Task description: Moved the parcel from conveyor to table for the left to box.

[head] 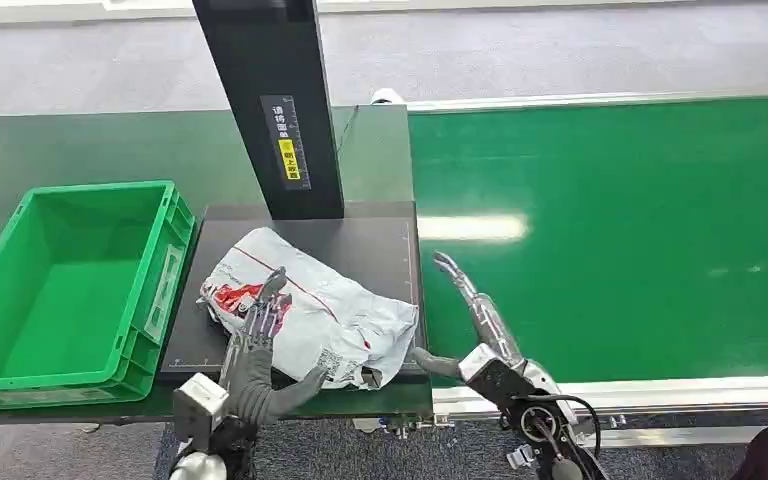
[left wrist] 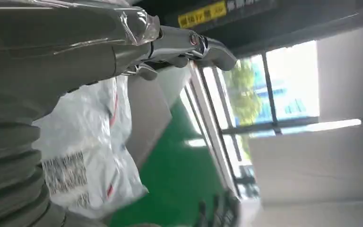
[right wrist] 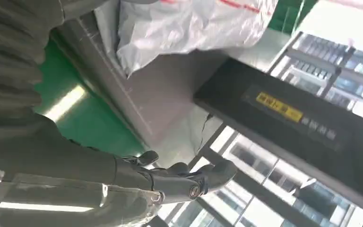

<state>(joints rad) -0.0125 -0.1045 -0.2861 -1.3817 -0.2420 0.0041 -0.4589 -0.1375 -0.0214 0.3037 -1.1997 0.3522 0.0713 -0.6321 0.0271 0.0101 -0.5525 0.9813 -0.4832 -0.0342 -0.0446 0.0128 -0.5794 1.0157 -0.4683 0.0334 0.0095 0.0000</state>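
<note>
Reading the head view: the parcel [head: 315, 312], a crumpled white poly mailer with red print and a barcode label, lies on the dark mat [head: 380, 250] of the surface, just left of the green conveyor [head: 610, 230]. I judge the transfer from conveyor to surface done; boxing by the left is what remains.

Left hand [head: 260, 350] sits at the parcel's 7 o'clock corner, fingers [head: 272, 295] extended and fairly flat over the bag, pointing toward 12 o'clock, thumb reaching toward 3 o'clock along the near edge. From the left wrist view the fingers look straight, not curled around the bag, so I log them as spread and holding nothing; whether they touch the plastic I cannot tell.

Right hand [head: 470, 320] is just beside the parcel's 3 o'clock edge, above the seam between mat and conveyor, fingers stretched out and apart, gripping nothing.

Key relation: the parcel's long axis runs roughly 10 to 4 o'clock. The green crate [head: 70, 290] stands at the parcel's 9 o'clock, just beside the mat. Left hand is the nearer one to both bag and crate, so the carry would go toward 9 o'clock.

Risk, my estimate: slack bag may sag or slip from a flat grasp.
</note>
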